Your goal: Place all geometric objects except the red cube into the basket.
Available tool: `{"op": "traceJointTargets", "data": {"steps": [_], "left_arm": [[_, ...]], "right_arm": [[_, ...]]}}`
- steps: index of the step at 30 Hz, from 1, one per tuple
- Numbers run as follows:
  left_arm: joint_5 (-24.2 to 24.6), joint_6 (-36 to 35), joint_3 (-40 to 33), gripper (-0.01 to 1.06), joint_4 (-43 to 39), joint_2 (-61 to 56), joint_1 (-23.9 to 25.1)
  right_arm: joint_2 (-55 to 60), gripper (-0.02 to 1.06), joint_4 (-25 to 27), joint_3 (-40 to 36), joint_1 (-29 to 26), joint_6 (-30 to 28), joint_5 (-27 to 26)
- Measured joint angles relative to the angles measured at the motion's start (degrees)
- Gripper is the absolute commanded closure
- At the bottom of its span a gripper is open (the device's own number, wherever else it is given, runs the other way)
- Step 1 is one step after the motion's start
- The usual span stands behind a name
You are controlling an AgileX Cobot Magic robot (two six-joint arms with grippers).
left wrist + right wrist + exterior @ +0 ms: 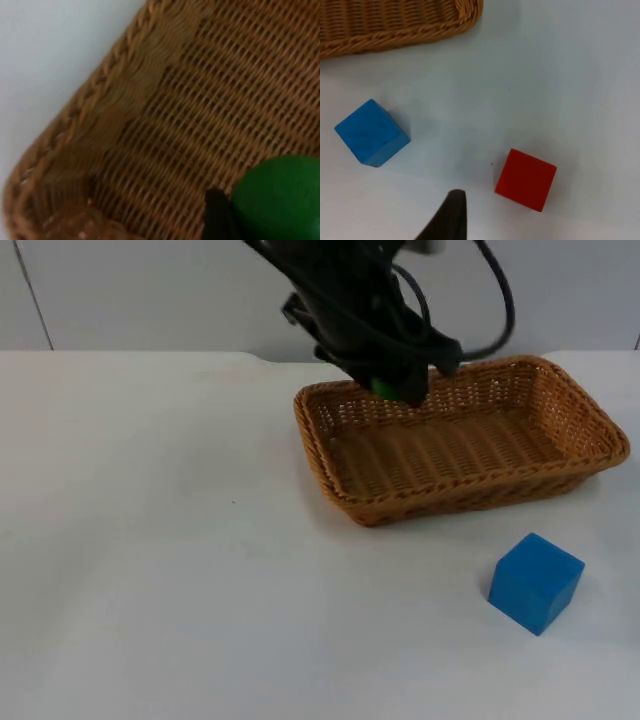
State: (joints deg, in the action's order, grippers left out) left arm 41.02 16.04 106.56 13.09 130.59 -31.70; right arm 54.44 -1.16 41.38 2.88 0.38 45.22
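Left gripper [400,390] is hanging over the far rim of the wicker basket [330,475], clenched on a green object [384,387]; a small part of the green surface is showing between the black fingers in the top view. In the left wrist view the green object [277,200] is sitting against a black fingertip [216,212], directly above the woven floor of the basket near one of its corners.

Blue cube [536,582] is resting on the white table [150,570], outside the basket, at roughly 5 o'clock from the basket's centre in the top view and apart from its near wall. In the right wrist view the blue cube [372,132] is lying near the basket rim [395,37], and the red cube [525,179] is lying on the table well apart from the blue one, just beside a black fingertip [451,217].

Right gripper is waiting above these two cubes; it is open.
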Motion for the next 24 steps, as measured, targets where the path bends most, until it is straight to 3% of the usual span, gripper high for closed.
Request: {"op": "traceJointTargets", "data": {"steps": [4,8,11,12,13,14,15,17,24], "left_arm": [[0.1,0.0,1.8,1.05,0.0,5.2,-0.2],[0.8,-0.2,1.8,0.95,0.0,7.0,-0.2],[1.3,-0.7,1.8,0.66,0.0,7.4,-0.2],[1.4,-0.9,1.8,0.66,0.0,7.4,-0.2],[1.4,-1.0,1.8,0.46,0.1,7.4,-0.2],[1.7,-1.0,1.9,0.39,0.2,7.4,-0.2],[1.9,-1.0,1.9,0.21,0.3,7.4,-0.2],[2.7,-1.0,1.9,0.03,0.4,7.4,-0.2],[9.6,-1.7,1.9,0.0,0.9,4.0,-0.2]], "right_arm": [[0.0,-0.01,0.0,0.0,0.0,0.0,0.0],[0.0,-0.01,0.0,0.0,0.0,0.0,0.0],[0.0,-0.01,0.0,0.0,0.0,0.0,0.0],[0.0,-0.01,0.0,0.0,0.0,0.0,0.0],[0.0,-0.01,0.0,0.0,0.0,0.0,0.0],[0.0,-0.01,0.0,0.0,0.0,0.0,0.0],[0.0,-0.01,0.0,0.0,0.0,0.0,0.0],[0.0,-0.01,0.0,0.0,0.0,0.0,0.0],[0.0,-0.01,0.0,0.0,0.0,0.0,-0.2]]}}
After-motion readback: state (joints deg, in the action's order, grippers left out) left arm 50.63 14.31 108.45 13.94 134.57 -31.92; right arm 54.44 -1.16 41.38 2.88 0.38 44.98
